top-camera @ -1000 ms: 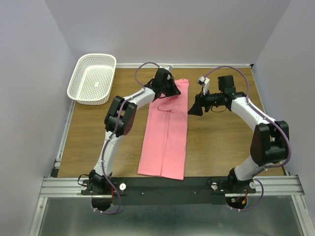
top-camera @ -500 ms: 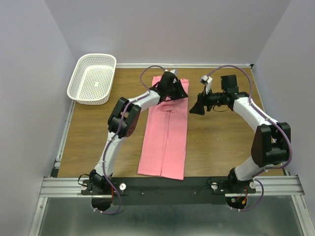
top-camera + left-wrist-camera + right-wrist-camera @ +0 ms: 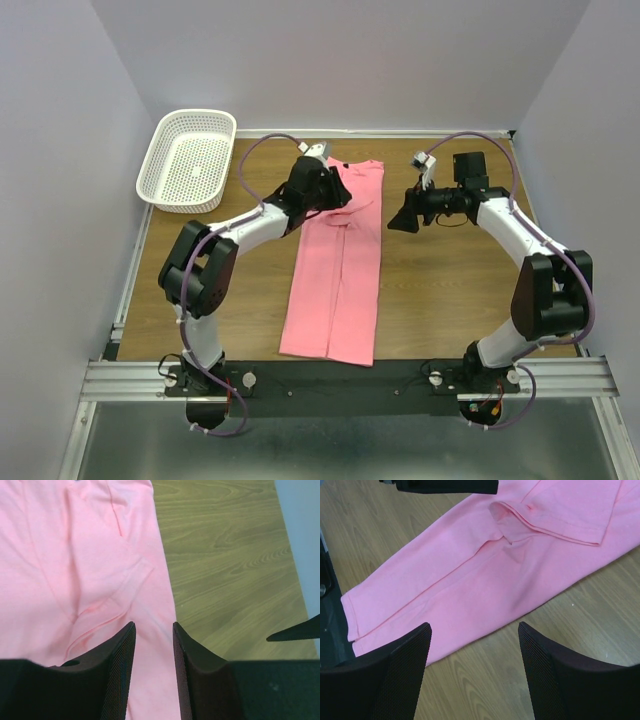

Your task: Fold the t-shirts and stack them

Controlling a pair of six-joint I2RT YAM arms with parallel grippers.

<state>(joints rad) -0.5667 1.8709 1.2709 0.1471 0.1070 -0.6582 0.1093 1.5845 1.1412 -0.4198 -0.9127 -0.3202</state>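
Swung leftward, left end effector (image 3: 152, 626) hovers narrow-gapped over the t-shirt (image 3: 335, 270); right end effector (image 3: 475, 627) gapes wide beside it.

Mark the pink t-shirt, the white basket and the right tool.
pink t-shirt (image 3: 335, 290): top view, middle of the folded cloth.
white basket (image 3: 190, 162): top view, bare mesh floor.
right tool (image 3: 474, 632): right wrist view, midway between fingertips.

Your t-shirt (image 3: 335, 275) is soft matt pink cloth, the surface (image 3: 440, 290) grained wood — the basket (image 3: 190, 160) white perforated plastic, the pads (image 3: 122, 675) of the left end effector (image 3: 153, 630) black and finely textured.
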